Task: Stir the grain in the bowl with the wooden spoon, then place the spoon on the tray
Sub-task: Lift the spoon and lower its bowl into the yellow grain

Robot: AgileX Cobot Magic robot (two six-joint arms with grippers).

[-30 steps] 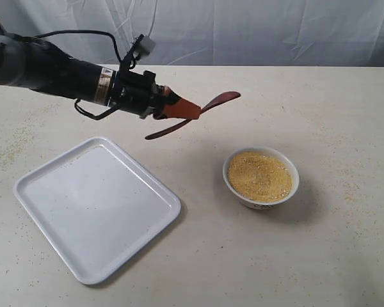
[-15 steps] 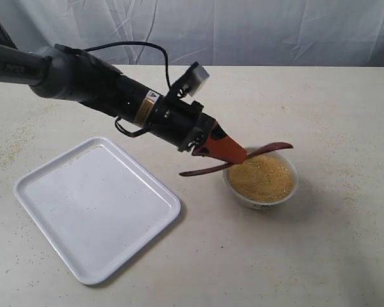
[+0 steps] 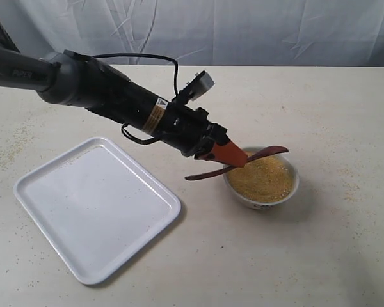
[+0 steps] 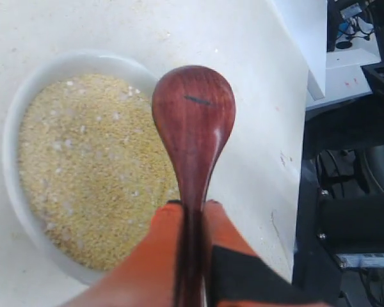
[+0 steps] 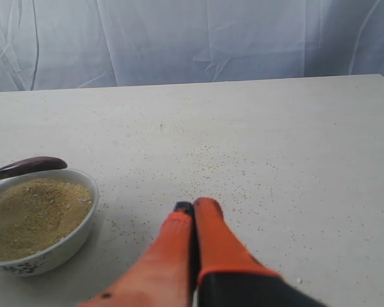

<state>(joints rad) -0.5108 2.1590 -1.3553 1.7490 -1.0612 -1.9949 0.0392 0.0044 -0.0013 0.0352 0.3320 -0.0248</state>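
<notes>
Your left tool [image 3: 227,153] is clamped on the wooden spoon [image 3: 269,153], with the orange fingers [image 4: 163,240] pressed against either side of the handle, just behind the head. The handle's thin end sticks out behind the tips, and the oval head reaches out ahead of them. The bowl [image 3: 293,185] sits on the counter [image 3: 345,243] directly below and ahead of this tool. The spoon head hangs over the bowl's rim, partly above the grain [image 3: 262,179], and as far as you can see from the exterior view it isn't dipped in. The tray [image 3: 96,204] lies well behind the tool's tips, out in the open. Your right tool [image 5: 193,208] has its fingers pressed together with nothing between them, low over bare counter. The bowl is near it, off to one side of its tips.
</notes>
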